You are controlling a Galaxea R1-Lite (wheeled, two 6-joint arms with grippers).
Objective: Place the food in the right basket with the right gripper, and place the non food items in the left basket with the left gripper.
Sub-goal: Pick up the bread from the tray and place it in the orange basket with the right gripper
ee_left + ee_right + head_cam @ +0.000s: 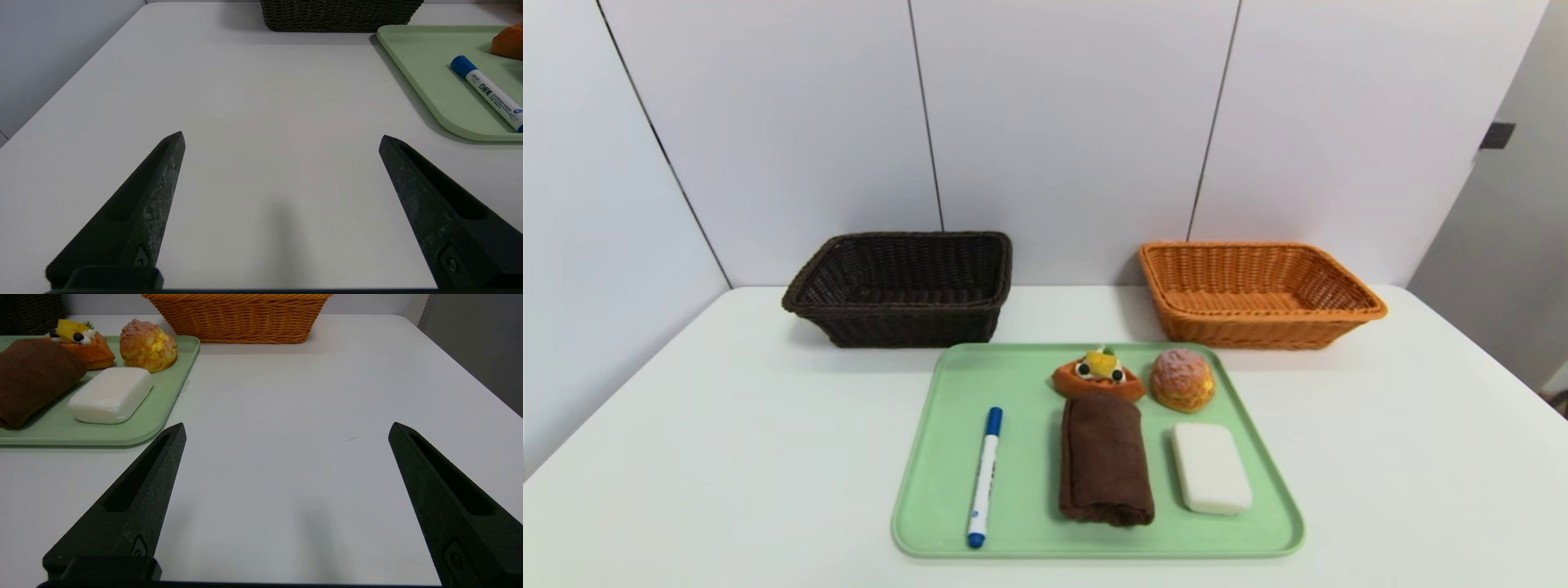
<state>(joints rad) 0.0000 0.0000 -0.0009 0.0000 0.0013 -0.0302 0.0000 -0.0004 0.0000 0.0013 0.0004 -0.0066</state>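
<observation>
On the green tray (931,490) the tart (1098,374) and bun (1183,380) sit at the far edge, the tart touching the towel (1105,469); the bar (1211,467) lies right of the towel, the marker (984,476) left, its print too small to read; the left gripper (282,139) hovers level over bare table (727,425), jaws wide, empty, the marker off to its side; the right gripper (286,430) likewise, wide and empty, near the bar; the dark basket (903,286) and orange basket (1258,290) stand behind the tray.

White table (727,457), green tray (1029,384), dark basket (903,286), orange basket (1258,294)
</observation>
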